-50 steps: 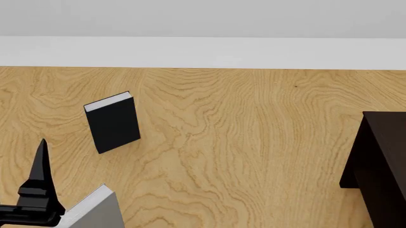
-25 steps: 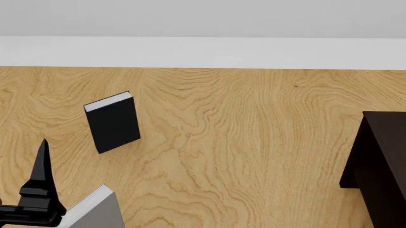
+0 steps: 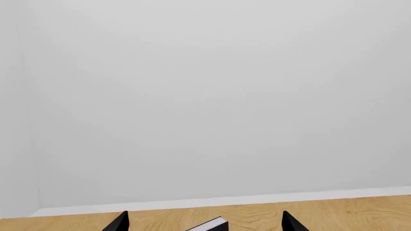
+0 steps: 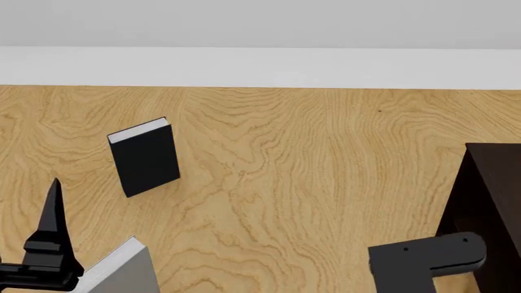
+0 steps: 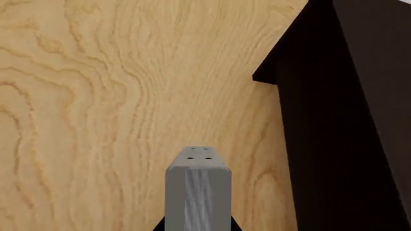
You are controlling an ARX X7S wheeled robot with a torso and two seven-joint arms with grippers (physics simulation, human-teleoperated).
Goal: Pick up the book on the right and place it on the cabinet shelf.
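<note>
In the right wrist view my right gripper (image 5: 198, 226) is shut on the book (image 5: 198, 185), a slim grey hardcover seen edge-on. It has a whitish page strip and three small dark dots at its far end. The book is held above the wood floor, just left of the dark cabinet (image 5: 347, 120). Which of the cabinet's boards is the shelf cannot be told. In the head view only a grey link of the right arm (image 4: 423, 259) shows, beside the cabinet (image 4: 488, 201). My left gripper (image 3: 205, 225) is open and holds nothing.
A black book (image 4: 146, 157) lies on the wood floor at the left. A light-grey book (image 4: 122, 271) lies at the bottom left, beside my left gripper (image 4: 50, 244). A white baseboard (image 4: 260, 67) runs along the far wall.
The right arm's grey link has come into the head view at the bottom right, next to the cabinet. The left gripper and both floor books have stayed put.
</note>
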